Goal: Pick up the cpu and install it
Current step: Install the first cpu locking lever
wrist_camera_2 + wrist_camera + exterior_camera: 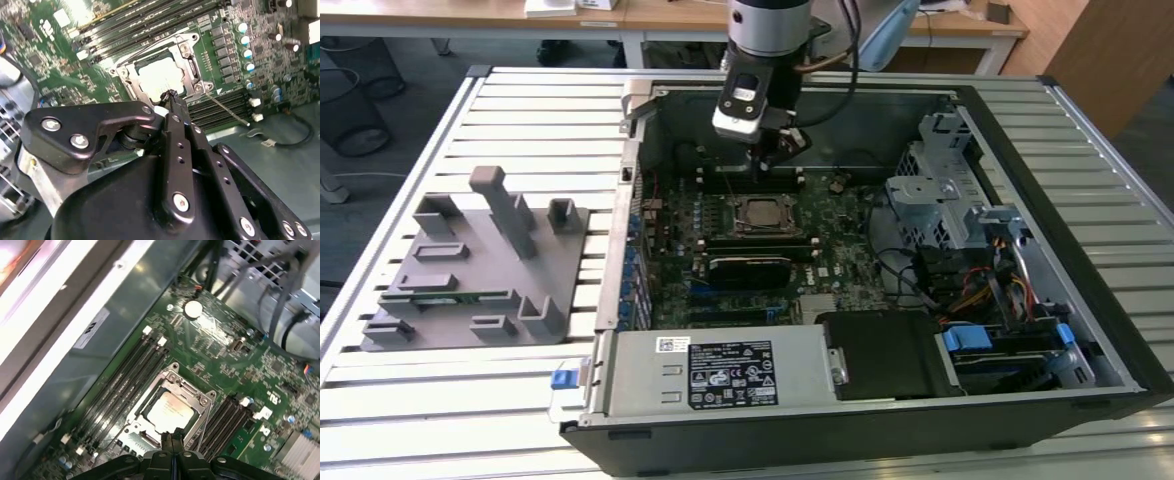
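The cpu [761, 213] lies flat in the metal-framed socket in the middle of the green motherboard [841, 230], inside the open computer case. Its pale silver top also shows in both wrist views [162, 77] [170, 411]. My gripper [781, 150] hangs a little above the board, right over the socket. Its two black fingertips are pressed together with nothing between them [170, 96] [172, 437]. The socket's thin wire lever [227, 110] sticks up and out from the frame.
Grey case walls [1067, 230] surround the board. A black heatsink block [750, 268] sits just in front of the socket, and a drive cage with cables [947, 190] stands on the exterior view's right. A grey fixture tray [467, 270] holding a green memory stick [454, 297] lies outside the case.
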